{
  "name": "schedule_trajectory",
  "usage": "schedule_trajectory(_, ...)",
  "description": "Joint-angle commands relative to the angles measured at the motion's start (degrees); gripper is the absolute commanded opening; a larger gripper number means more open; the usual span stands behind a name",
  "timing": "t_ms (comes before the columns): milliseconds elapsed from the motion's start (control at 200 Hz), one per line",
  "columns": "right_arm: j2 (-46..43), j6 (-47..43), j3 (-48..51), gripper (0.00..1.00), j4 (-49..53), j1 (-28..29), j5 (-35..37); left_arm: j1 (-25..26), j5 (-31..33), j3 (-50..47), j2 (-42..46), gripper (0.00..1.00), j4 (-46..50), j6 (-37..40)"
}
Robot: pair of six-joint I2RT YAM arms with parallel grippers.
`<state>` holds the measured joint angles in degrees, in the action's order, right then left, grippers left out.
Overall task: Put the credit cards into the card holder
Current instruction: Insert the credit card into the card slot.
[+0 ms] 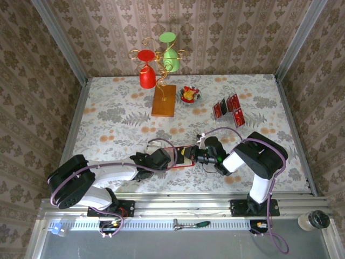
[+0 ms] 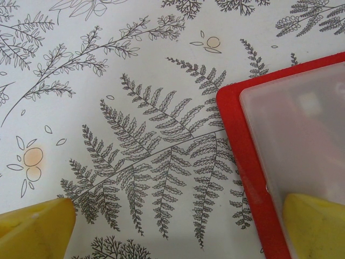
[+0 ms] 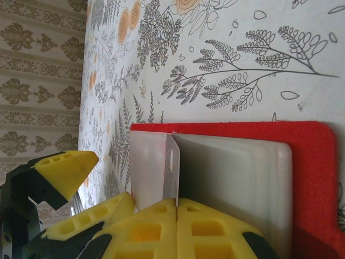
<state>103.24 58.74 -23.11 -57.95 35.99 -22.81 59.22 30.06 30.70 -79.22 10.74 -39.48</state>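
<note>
The card holder lies open on the floral cloth near the front middle, red with pale clear sleeves. My right gripper is shut on one thin clear sleeve, which stands upright off the stack. My left gripper is open at the holder's left edge, one yellow finger over the sleeves and the other finger over bare cloth. In the top view the left gripper and right gripper face each other across the holder. Three red credit cards and a black one stand at the back right.
An orange wooden slab at the back carries a wire stand with a red cup and a green cup. A small bowl of sweets sits beside it. Patterned walls close in the table on three sides.
</note>
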Motion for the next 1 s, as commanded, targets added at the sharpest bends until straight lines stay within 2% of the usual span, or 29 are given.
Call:
schedule_trajectory(0, 1.3, -0.3, 1.3, 0.00, 2.2, 0.8, -1.0, 0.3, 1.0, -1.5, 0.3, 1.00, 3.3, -0.8)
schedule_trajectory(550, 0.5, 0.3, 2.5, 0.00, 4.5, 1.0, -0.1, 0.3, 1.1, -1.5, 0.3, 1.00, 3.4, -0.7)
schedule_trajectory(995, -1.1, -0.3, 1.3, 0.00, 11.8, 1.1, 0.7, 0.3, 1.3, -1.5, 0.4, 1.00, 3.4, -0.6)
